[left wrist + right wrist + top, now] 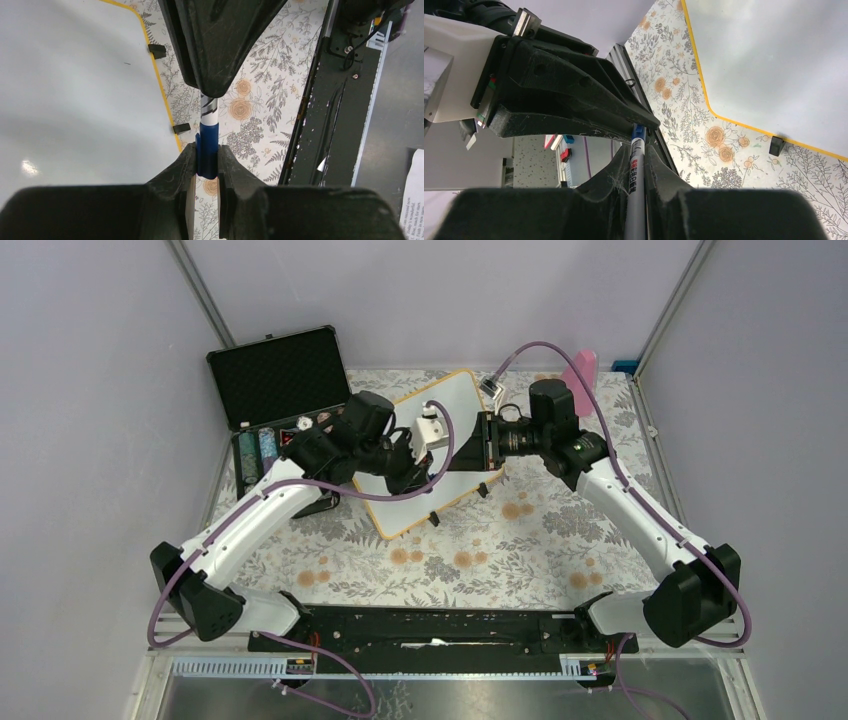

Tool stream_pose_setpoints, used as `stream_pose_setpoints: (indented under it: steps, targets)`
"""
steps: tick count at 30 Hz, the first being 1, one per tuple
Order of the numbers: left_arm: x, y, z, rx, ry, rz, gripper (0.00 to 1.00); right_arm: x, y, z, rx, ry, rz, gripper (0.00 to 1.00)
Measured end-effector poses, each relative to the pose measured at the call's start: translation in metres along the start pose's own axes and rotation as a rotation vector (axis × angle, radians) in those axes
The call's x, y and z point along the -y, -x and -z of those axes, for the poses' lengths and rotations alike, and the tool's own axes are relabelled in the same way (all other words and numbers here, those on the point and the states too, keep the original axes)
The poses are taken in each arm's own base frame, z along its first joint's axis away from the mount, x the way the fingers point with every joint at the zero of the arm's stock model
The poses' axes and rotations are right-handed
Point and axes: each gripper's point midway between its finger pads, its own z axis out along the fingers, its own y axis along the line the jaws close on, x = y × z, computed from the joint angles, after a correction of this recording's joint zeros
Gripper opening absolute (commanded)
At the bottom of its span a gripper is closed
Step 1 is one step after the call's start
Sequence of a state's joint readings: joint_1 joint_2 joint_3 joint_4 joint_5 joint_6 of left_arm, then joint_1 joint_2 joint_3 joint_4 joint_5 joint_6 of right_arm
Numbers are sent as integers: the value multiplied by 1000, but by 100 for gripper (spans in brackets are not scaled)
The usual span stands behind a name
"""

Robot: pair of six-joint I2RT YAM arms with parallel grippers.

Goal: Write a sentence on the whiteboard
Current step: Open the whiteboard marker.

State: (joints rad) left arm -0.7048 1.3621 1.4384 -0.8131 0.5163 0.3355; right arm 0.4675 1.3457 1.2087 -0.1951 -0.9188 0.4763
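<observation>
Whiteboard [456, 400] lies flat on the floral tabletop [520, 540], toward the far edge and about midway across. It is turned askew, so one rounded corner points at the near edge. Its yellow rim [400, 532] and small black feet [156, 48] show plainly. What I can see of its face is bare, with no blue words on it yet, so the sentence looks unstarted.

Judging by its look, the board is thin, stiff and light, with a slick face. A pressing pen tip could push it across the cloth, so it may need steadying. The rim, or a corner well away from the writing area, seems the place to hold it, rather than the glossy face.

Just above its near right side the two arms meet nose to nose, with a marker [636, 165] between them. The left gripper [206, 155] is pinched narrow on the blue cap [207, 145]. The right gripper [636, 160] is clamped tight round the white barrel. I take this as the uncapping step, and a straight pull apart should free the cap. The barrel is slim and smooth, so it could twist in the grip.

A black case [280, 375] stands open at the far left corner, with chips [255, 445] in its tray.
</observation>
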Motion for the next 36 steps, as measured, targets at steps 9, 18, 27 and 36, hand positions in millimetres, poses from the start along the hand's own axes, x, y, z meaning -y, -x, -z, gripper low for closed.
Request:
stream_pose_setpoints:
  steps: [9,18,27,36]
  targets:
    - [9,1,-4,67,-41,127,0,0,1,0,5,-3,-30,0]
    - [-3,2,0,60,17,49,0,1,4,1,13,0,22,37]
    - [-25,5,13,31,105,-163,0,-6,-15,3,-67,51,28,61]
    - [-21,-16,16,-57,78,-228,0,-18,-8,7,-66,66,38,63]
